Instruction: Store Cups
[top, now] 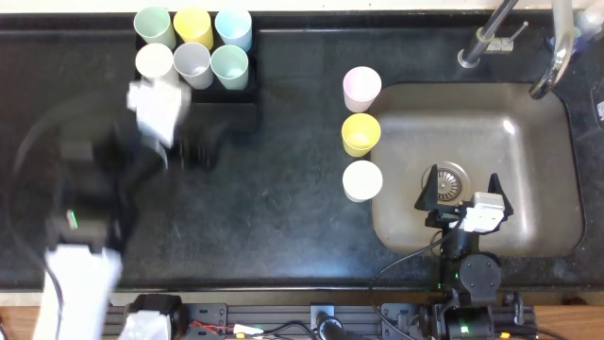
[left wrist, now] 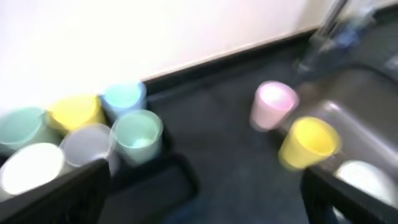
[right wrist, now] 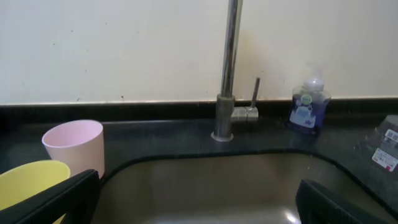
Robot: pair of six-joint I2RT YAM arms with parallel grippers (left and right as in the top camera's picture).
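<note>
A black tray (top: 241,102) at the counter's back left holds six upright cups: green (top: 151,24), yellow (top: 192,25) and blue (top: 233,26) behind, white (top: 154,61), grey (top: 192,62) and green (top: 229,65) in front. Along the sink's left rim stand a pink cup (top: 361,87), a yellow cup (top: 360,134) and a white cup (top: 361,180). My left gripper (top: 198,149) is blurred, just in front of the tray, open and empty (left wrist: 202,183). My right gripper (top: 462,194) hangs open and empty over the sink (right wrist: 198,186), with the white cup beside it.
The steel sink (top: 528,142) fills the right side, with a drain (top: 451,179) below my right gripper. A faucet (right wrist: 230,68) and a blue soap bottle (right wrist: 308,106) stand behind it. The tray's front row (left wrist: 168,180) has vacant room. Dark counter (top: 283,189) lies between tray and sink.
</note>
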